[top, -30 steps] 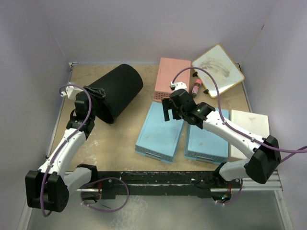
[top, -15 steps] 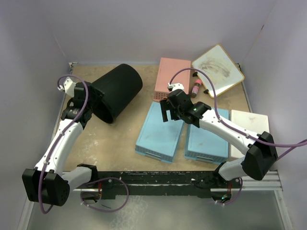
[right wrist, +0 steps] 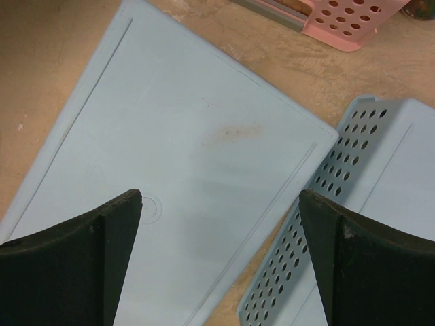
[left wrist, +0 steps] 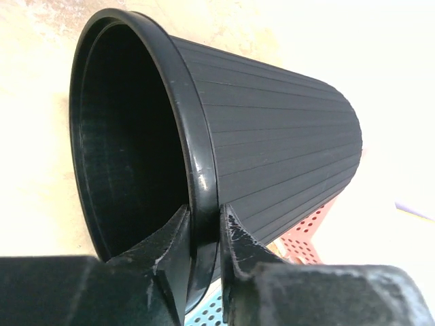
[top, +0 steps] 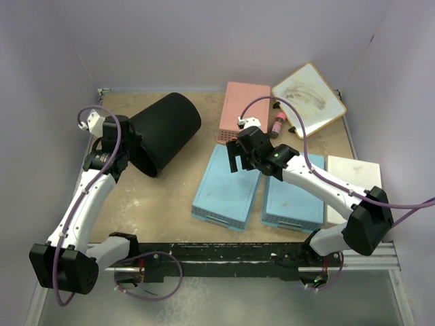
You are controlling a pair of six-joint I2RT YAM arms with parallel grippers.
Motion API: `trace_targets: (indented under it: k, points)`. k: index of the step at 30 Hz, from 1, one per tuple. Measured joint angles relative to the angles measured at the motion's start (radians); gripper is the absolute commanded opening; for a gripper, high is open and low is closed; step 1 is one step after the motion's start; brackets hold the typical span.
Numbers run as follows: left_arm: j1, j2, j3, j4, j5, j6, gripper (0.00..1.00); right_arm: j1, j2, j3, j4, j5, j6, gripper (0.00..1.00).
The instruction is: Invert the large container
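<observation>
At ten o'clock on the table (top: 163, 204), the large container (top: 165, 132) lies on its side, its rim clamped by the left gripper (left wrist: 203, 216). That thin hold may slip mid-swing, and the pink basket (top: 245, 112) at one o'clock sits near its base. The right gripper (right wrist: 221, 198) hovers, jaws apart, over a light-blue basket (top: 226, 185).

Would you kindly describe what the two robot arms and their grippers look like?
The left arm and right arm have white tubular links and bulky black joints, each trailed by a looping purple cable. The left gripper and right gripper each have two matte black wedge-shaped fingers; the left's show whitish scuffs.
</observation>
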Motion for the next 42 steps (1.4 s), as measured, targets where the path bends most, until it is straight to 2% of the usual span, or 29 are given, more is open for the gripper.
trace_targets:
  k: [1, 2, 9, 13, 21, 27, 31, 36, 42]
  points:
    - [0.0, 0.0, 0.0, 0.003, 0.003, -0.002, 0.01, 0.0, 0.0, 0.0, 0.0, 0.0, 0.0, 1.0]
    - [0.0, 0.0, 0.001, 0.005, 0.005, -0.005, 0.0, 0.0, 0.0, 0.0, 0.0, 0.0, 0.0, 1.0]
    - [0.0, -0.005, 0.001, 0.01, 0.024, -0.026, 0.0, 0.0, -0.001, 0.0, 0.0, 0.0, 0.0, 1.0]
    - [0.002, -0.051, -0.066, 0.093, 0.082, -0.065, 0.0, 0.0, -0.001, 0.0, 0.0, 0.0, 0.0, 1.0]
    - [0.002, -0.137, -0.348, 0.551, 0.196, -0.16, 0.0, 0.0, -0.018, -0.001, 0.0, 0.0, 0.0, 1.0]
    - [0.006, -0.07, -0.546, 1.035, 0.265, -0.238, 0.0, 0.0, -0.019, -0.001, 0.0, 0.0, -0.001, 1.0]
    - [0.014, 0.002, -0.588, 1.227, 0.303, -0.264, 0.0, 0.0, -0.019, -0.001, -0.001, 0.0, -0.001, 1.0]
    - [0.028, -0.05, -0.638, 1.247, 0.329, -0.27, 0.0, 0.0, -0.02, -0.001, -0.002, 0.001, -0.001, 1.0]
    - [0.034, -0.312, -0.701, 1.035, 0.287, -0.262, 0.0, 0.0, -0.021, -0.003, 0.001, -0.006, -0.001, 1.0]
